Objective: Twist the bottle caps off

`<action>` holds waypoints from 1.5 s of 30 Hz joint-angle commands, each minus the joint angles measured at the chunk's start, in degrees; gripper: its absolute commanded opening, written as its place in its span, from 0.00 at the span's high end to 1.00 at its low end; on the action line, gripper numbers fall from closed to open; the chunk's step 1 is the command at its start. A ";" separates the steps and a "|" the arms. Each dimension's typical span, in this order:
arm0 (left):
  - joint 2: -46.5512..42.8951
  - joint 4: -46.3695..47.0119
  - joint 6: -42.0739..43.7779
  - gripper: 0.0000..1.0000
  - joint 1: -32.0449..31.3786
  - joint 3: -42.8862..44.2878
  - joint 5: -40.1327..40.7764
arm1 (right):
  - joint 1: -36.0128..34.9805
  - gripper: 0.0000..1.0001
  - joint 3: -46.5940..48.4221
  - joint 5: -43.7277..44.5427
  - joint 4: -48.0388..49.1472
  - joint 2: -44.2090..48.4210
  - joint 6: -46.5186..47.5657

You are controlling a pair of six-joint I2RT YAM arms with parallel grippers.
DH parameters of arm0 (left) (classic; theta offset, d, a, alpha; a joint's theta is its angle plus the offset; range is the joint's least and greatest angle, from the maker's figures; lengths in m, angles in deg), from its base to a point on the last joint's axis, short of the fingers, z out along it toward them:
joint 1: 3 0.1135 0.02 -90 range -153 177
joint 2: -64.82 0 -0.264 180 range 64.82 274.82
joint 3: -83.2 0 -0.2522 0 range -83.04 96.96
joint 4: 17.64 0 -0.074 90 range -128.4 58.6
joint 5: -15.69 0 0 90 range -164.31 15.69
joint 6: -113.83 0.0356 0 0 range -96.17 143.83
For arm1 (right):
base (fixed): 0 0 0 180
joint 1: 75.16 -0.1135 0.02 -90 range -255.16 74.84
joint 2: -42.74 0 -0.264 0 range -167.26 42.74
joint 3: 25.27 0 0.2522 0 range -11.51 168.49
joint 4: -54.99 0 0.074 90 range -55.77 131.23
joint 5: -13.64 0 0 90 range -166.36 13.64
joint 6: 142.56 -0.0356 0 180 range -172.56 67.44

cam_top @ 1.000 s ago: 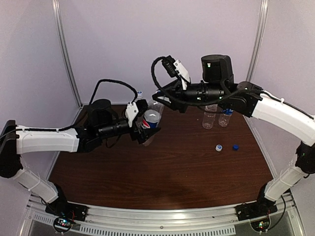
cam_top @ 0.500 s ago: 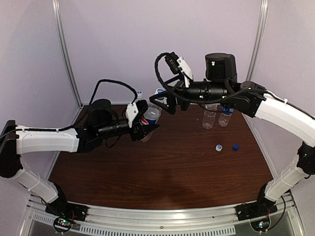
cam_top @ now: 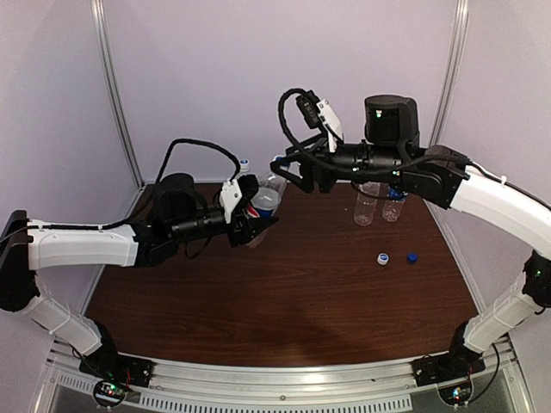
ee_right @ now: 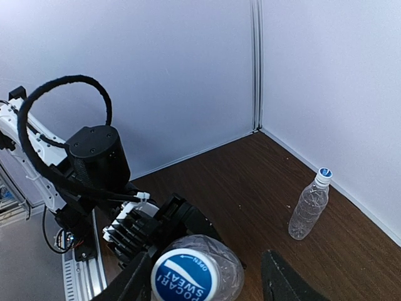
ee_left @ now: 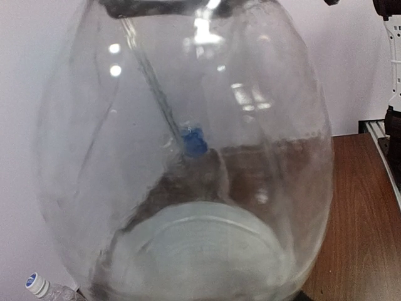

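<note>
The left pincer (cam_top: pixel 256 225) is pinching the Pepsi-label bottle (cam_top: pixel 265 202), a clear, crinkled plastic body, and holds it clear of the bench (cam_top: pixel 284 310) towards the rear left. Its cap (ee_right: pixel 188 274) is in place, white-rimmed with a blue centre printed "POCARI SWEAT". The right pincer (cam_top: pixel 288 175) stands spread, one finger on either side of that cap and neither touching it. A second capped bottle (ee_right: pixel 309 205) stands upright by the rear wall, while a white-and-blue cap (cam_top: pixel 382 257) and a dark blue cap (cam_top: pixel 412 257) lie loose, just beside each other, on the right of the bench.
</note>
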 commanded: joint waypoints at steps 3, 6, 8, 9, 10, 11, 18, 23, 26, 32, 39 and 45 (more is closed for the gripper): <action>-0.77 1.72 0.32 0.46 0.13 0.60 0.62 | 0.01 0.49 2.27 -2.07 -2.63 -1.69 -0.17; -0.83 1.45 0.47 0.46 0.14 0.67 0.47 | 0.04 0.74 2.97 -2.32 -3.75 -1.95 0.77; -0.98 0.48 1.29 0.47 0.15 0.89 -0.48 | 0.03 1.00 2.78 -2.84 -4.07 -1.46 2.01; -1.16 -0.50 2.08 0.47 0.13 1.04 -1.21 | 0.07 1.00 2.54 -3.79 -4.22 -0.99 3.33; -1.24 -1.66 2.96 0.47 0.13 1.16 -2.49 | 0.10 1.00 2.43 -5.53 -5.11 -0.54 5.69; -1.36 -3.72 4.06 0.47 0.15 1.37 -4.24 | 0.10 1.00 2.45 -7.73 -6.42 -0.15 8.27; -0.15 -12.38 7.85 0.49 0.13 4.24 -27.01 | 0.04 1.00 3.14 -25.88 -20.57 0.47 30.99; 1.82 -13.20 7.67 0.52 -0.47 5.90 -32.18 | -0.14 1.00 5.86 -30.24 -33.51 -0.61 50.29; 2.63 -13.99 7.90 0.52 -0.87 7.02 -32.60 | -0.30 1.00 9.03 -27.19 -37.35 -2.36 52.49; 2.80 -12.59 6.78 0.54 -1.15 7.17 -30.16 | -0.36 0.69 7.60 -23.35 -31.33 -2.07 47.55; 0.95 -4.97 3.28 0.54 -1.18 3.85 -19.56 | -0.33 0.00 1.53 -12.07 -10.23 1.89 22.96; 0.59 4.09 -1.38 0.54 -1.18 0.58 -6.47 | -0.37 0.00 -4.58 -9.51 6.83 5.22 -1.85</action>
